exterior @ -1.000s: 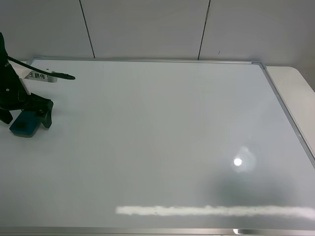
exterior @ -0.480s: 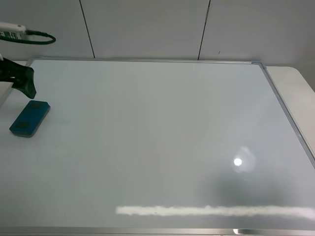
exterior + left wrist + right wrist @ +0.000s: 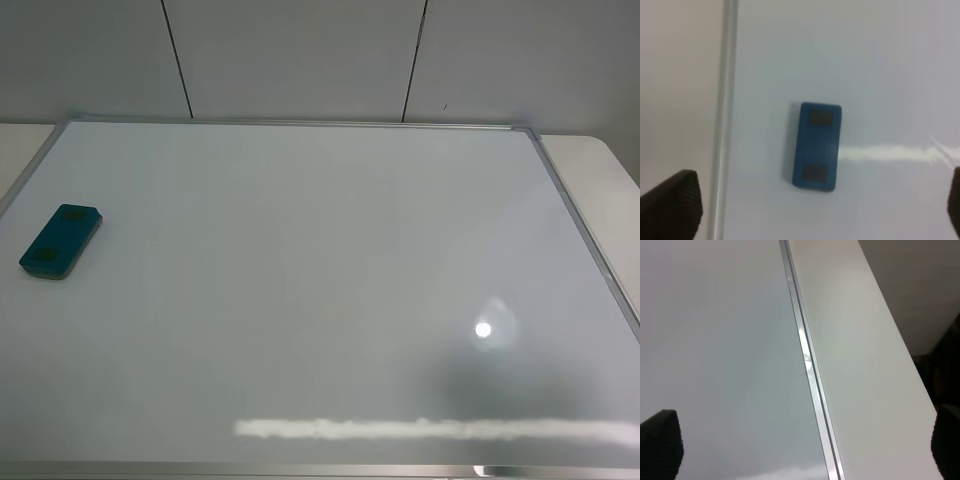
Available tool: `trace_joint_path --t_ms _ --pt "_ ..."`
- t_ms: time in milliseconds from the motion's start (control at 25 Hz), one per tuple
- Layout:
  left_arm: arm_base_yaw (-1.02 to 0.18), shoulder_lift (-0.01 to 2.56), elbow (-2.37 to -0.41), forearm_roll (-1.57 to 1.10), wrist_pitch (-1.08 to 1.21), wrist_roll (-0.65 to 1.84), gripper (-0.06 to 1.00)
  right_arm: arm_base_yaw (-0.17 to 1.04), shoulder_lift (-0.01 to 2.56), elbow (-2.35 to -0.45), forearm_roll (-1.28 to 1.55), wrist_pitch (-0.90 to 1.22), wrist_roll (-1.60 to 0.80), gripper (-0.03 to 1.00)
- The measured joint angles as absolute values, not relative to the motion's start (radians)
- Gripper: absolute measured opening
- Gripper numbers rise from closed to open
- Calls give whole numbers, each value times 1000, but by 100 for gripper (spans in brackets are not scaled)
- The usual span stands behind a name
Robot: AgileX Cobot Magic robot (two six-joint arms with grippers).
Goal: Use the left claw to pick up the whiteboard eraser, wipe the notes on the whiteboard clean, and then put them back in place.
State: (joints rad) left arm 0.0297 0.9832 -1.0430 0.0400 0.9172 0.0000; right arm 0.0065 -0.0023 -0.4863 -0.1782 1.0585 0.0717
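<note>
The teal whiteboard eraser [image 3: 60, 241] lies flat near the left edge of the whiteboard [image 3: 320, 250], with its two dark patches facing up. Neither arm shows in the exterior high view. In the left wrist view the eraser [image 3: 817, 146] lies on the whiteboard [image 3: 880, 75] beside the silver frame, well clear of the left claw [image 3: 812, 212]. The claw is open, its dark fingertips [image 3: 671, 205] far apart with nothing between them. My right gripper [image 3: 804, 445] is also open, above the board's silver frame [image 3: 807, 360]. No notes are in view.
A pale tabletop [image 3: 600, 170] extends past the board's right frame, also seen at the tabletop [image 3: 865, 370] in the right wrist view. Grey wall panels [image 3: 300, 55] stand behind. A bright light spot [image 3: 483, 328] and a white glare streak [image 3: 430, 428] reflect on the board.
The left claw, which stood around the eraser a second ago, lifted away up and to the left and has left the exterior high view. The eraser stayed where it was.
</note>
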Motion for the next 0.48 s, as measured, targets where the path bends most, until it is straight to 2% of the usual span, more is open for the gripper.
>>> trace_joint_path --t_ms 480 --pt "30 319 -745 0 892 0 99 6 -2 -486 -178 1058 72 99"
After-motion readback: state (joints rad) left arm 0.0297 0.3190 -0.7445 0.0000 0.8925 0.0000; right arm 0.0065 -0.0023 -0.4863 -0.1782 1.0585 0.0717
